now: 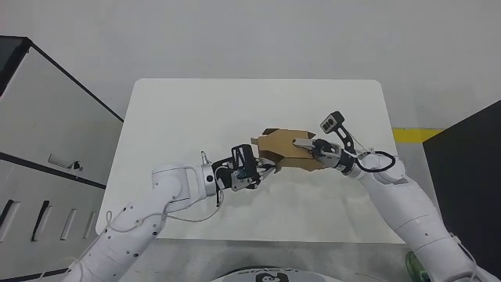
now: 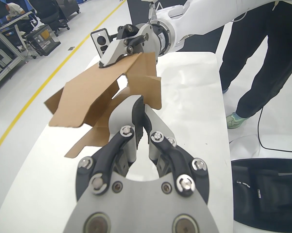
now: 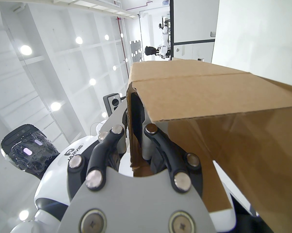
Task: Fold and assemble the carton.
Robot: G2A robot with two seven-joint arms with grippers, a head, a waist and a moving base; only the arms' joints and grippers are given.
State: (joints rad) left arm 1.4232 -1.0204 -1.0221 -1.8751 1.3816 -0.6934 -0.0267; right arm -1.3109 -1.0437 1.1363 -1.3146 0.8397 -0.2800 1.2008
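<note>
1. The carton (image 1: 288,149), brown and partly folded with its flaps loose, is held above the middle of the white table (image 1: 235,110) between both arms.
2. The right gripper (image 3: 136,124) is pinched on a wall at one end of the carton.
3. The left gripper (image 2: 143,106) has its fingers pressed nearly together, holding nothing, at the opposite end.

The carton (image 1: 288,147) sits over the middle of the worktop (image 1: 196,110), between the two claws. The left claw (image 1: 264,168) is shut on nothing at the carton's left, nearer the robot. The right claw (image 1: 308,147) clamps its right-hand wall, opposite.
</note>
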